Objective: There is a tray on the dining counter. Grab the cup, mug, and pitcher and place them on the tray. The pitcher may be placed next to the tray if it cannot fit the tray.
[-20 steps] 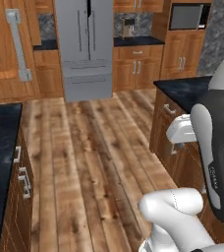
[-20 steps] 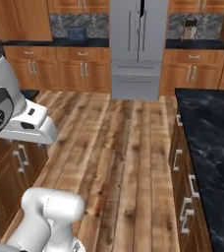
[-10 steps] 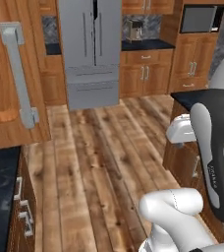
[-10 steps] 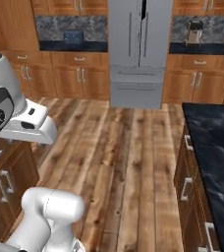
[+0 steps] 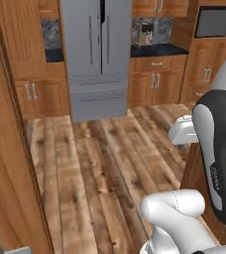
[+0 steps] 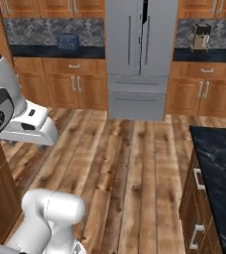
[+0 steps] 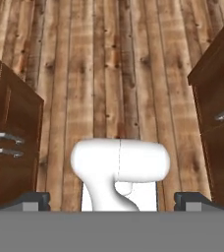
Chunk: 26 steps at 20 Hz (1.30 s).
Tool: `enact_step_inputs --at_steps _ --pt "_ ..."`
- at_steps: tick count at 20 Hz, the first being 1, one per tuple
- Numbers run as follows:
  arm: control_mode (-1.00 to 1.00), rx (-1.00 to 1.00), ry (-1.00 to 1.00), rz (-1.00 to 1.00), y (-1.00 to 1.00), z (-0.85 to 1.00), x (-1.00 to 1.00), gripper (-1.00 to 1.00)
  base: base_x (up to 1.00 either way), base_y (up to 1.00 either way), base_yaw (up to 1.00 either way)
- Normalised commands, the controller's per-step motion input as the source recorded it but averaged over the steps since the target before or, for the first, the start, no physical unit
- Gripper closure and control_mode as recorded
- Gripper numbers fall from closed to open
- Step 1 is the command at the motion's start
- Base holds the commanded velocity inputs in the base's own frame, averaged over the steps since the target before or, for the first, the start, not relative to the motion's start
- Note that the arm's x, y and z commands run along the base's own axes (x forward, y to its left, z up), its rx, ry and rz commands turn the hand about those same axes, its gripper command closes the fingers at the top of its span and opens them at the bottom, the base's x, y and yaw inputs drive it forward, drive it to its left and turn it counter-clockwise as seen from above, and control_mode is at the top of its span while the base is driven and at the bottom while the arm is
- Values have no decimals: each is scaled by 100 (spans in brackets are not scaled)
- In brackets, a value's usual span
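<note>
While the gripper (image 7: 112, 199) hangs wide open and empty over the wood floor (image 7: 109, 74), only a counter (image 6: 224, 173) corner shows at right, so best drive there and find the tray before reaching.

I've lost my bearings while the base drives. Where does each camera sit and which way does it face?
Left base view: behind the arm on its left, facing the refrigerator; white arm lower right.
Right base view: behind on its right, facing the same refrigerator and coffee maker; dining counter at right, arm lower left.
Hand view: on the hand, looking down at the wood floor; the open gripper at the bottom.
</note>
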Motion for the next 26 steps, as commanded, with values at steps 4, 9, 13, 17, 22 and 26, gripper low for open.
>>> enact_step_inputs --at_steps 4,9,13,17,22,26 --pt "100 0 0 0 0 0 0 -100 100 -1 15" --pt "100 0 0 0 0 0 0 -100 84 0 55" --pt "100 0 0 0 0 0 0 -100 5 0 77" --pt "100 0 0 0 0 0 0 -100 0 0 78" --pt "100 0 0 0 0 0 0 -100 6 0 86" --pt "100 0 0 0 0 0 0 -100 32 0 90"
